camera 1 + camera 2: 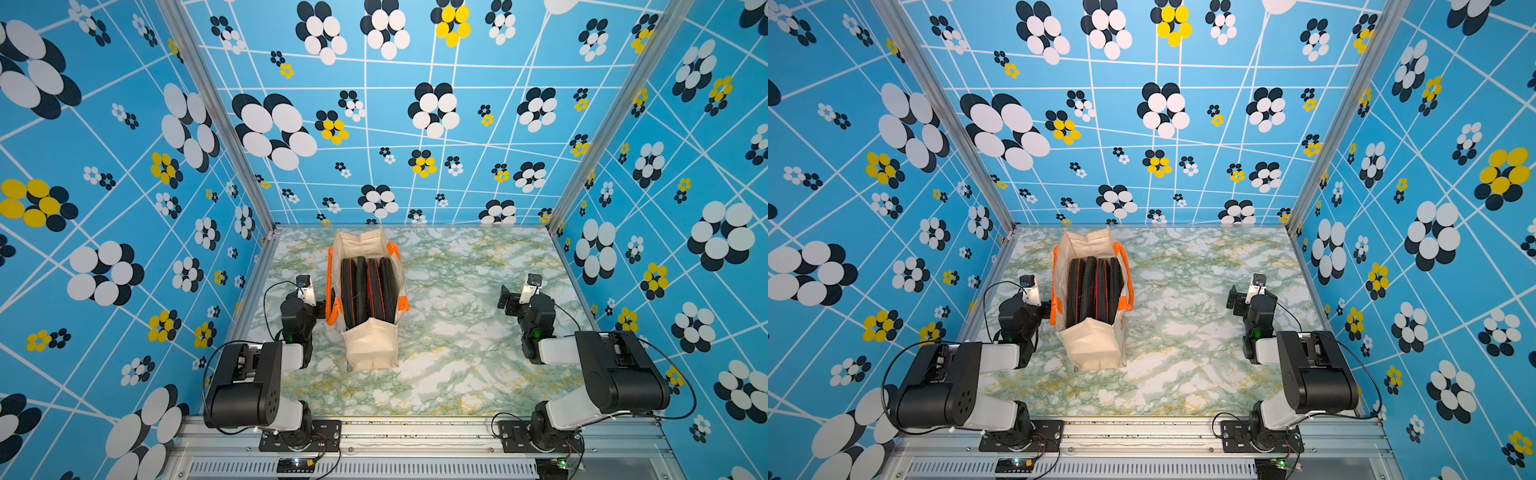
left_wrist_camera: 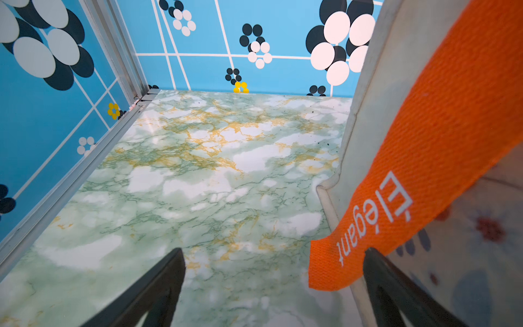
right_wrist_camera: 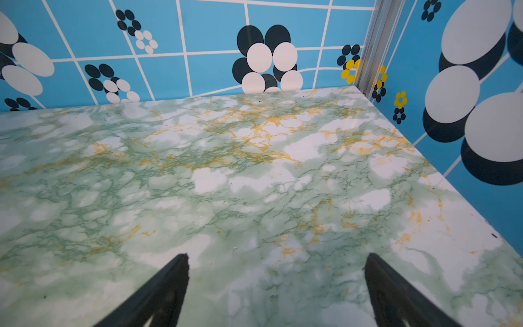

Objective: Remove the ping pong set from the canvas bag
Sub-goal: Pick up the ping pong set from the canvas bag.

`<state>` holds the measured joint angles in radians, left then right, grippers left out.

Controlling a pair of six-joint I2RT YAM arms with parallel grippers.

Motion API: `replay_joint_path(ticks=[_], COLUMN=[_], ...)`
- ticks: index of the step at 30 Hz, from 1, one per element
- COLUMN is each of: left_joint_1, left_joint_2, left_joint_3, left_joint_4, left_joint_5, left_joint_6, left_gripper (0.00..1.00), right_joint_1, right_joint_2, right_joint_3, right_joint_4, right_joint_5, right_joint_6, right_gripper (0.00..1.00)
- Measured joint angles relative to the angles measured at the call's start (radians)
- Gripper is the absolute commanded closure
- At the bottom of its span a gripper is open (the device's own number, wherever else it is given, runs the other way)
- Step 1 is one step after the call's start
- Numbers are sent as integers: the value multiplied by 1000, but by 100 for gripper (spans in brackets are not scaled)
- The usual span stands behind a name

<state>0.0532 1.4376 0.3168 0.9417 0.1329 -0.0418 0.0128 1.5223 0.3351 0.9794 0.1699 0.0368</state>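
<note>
Left wrist: woven orange handle (image 2: 424, 141), cream canvas bag (image 2: 376, 99); left end effector (image 2: 274, 252), right end effector (image 3: 277, 256) apart

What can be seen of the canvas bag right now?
The canvas bag is a boxy cream cloth tote standing upright on the marble table, mouth open. Short orange webbing handles droop over both long sides; one reads "Elegant" in white. Flat black cases with orange-red trim stand on edge inside. One side shows a blurred floral print. The open left gripper is beside it; contact cannot be told.
</note>
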Motion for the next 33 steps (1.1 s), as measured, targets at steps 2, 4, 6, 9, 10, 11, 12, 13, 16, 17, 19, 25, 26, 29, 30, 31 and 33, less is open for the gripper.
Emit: replay_joint_path(ticks=[2, 4, 6, 9, 10, 11, 12, 13, 16, 17, 19, 25, 26, 29, 30, 31, 33], left_joint_1=[0, 0, 2, 11, 15, 20, 25, 28, 40, 46, 57, 129, 142, 176, 187, 200, 228], left_joint_2=[-8, -8, -13, -15, -15, -15, -15, -15, -15, -15, -16, -19, -19, -19, -19, -19, -19], left_joint_3=[31, 65, 102, 161, 182, 209, 232, 254, 318, 337, 368, 433, 443, 473, 483, 491, 506], left_joint_4=[-47, -100, -169, -266, -299, -341, -375, -406, -496, -523, -572, -702, -727, -798, -818, -837, -873], left_joint_5=[-3, -3, -3, -2, -2, 0, 2, 2, 1, -1, -9, -20, -21, -21, -19, -16, -7], left_joint_6=[-2, -3, -4, -4, -4, -4, -4, -3, 5, 8, 19, 35, 35, 34, 34, 33, 27], left_gripper=[4, 4, 4, 2, 2, 2, 2, 2, 1, 1, 0, 1, 0, 0, 1, 1, 1], right_joint_1=[0, 0, 0, 0, 0, 0, 0, 0, 0, 0, 0, 0, 0, 0, 0, 0, 0], right_joint_2=[-27, -51, -76, -124, -140, -160, -181, -198, -249, -266, -290, -266, -242, -165, -139, -122, -98], right_joint_3=[2, 5, 12, 24, 29, 36, 45, 56, 104, 123, 163, 381, 439, 584, 626, 652, 682], right_joint_4=[-22, -47, -84, -148, -167, -192, -219, -246, -343, -380, -455, -811, -890, -1075, -1136, -1175, -1249], right_joint_5=[3, 8, 13, 26, 30, 35, 41, 49, 70, 80, 105, 219, 243, 301, 316, 325, 334], right_joint_6=[0, 0, 0, 3, 3, 4, 6, 8, 27, 36, 64, 209, 241, 321, 345, 359, 383], right_gripper=[1, 1, 1, 1, 1, 1, 1, 1, 1, 1, 1, 1, 1, 1, 1, 1, 1])
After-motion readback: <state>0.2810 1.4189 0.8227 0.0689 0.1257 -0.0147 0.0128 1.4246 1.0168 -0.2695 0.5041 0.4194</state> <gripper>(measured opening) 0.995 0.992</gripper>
